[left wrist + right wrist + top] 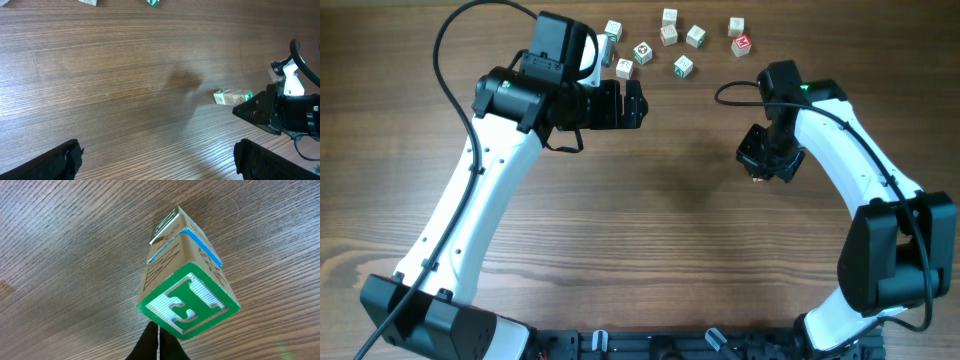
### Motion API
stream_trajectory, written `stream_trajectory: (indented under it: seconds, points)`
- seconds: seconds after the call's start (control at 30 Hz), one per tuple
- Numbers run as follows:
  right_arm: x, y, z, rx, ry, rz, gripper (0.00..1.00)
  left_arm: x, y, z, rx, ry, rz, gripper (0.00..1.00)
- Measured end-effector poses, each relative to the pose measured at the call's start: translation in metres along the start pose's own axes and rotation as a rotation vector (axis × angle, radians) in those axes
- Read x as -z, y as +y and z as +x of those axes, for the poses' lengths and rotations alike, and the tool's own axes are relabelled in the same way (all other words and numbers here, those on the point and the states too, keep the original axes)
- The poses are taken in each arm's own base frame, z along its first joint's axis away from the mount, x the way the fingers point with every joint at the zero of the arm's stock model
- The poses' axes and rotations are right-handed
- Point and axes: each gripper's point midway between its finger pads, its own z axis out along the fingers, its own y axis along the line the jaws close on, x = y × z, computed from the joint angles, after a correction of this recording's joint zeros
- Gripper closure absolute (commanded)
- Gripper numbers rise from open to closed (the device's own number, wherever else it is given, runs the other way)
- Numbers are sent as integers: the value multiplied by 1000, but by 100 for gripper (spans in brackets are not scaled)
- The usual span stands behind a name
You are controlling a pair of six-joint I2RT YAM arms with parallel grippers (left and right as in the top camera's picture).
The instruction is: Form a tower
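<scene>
Overhead: see the left pincer (638,104) spread wide and gripping nothing, reaching over the far part of the counter (650,230), just left of centre. Just beyond its fingers, find a scatter of loose cubes (683,66) strung along the far edge. See the right pincer (765,160) pointing straight down right of centre, its jaws hidden under its own body from here. Between the two arms, only bare wood grain, running to the near edge.

Left wrist: find the left fingers (55,162) as dark shapes at the two lower corners, far apart, with plain wood between them. Right of centre, spot the tower (232,96), green mark at its top end, with the dark tip of the right pincer just beside it. Three cube corners cut off by the top edge, well apart from the stack.

Right wrist: look down on the green-marked top face, a blue-edged block under it and a third below, corners not quite in line. Wood all around the base. At the bottom edge, fingertips (158,342) pressed together and holding nothing, right by the green face's near corner; cannot tell whether touching.
</scene>
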Motion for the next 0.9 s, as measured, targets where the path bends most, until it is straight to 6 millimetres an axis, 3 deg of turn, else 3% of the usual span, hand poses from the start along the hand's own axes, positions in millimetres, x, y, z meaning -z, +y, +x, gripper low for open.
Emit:
stream_trajectory:
  seconds: [0.67, 0.83, 0.9]
  points:
    - [0, -1, -1, 2, -6, 6, 96, 0, 0, 0, 0, -1, 0, 0]
    - [5, 6, 16, 130, 71, -53, 95, 0, 0, 0, 0, -1, 0, 0]
    - [28, 11, 20, 212, 25, -122, 71, 0, 0, 0, 0, -1, 0, 0]
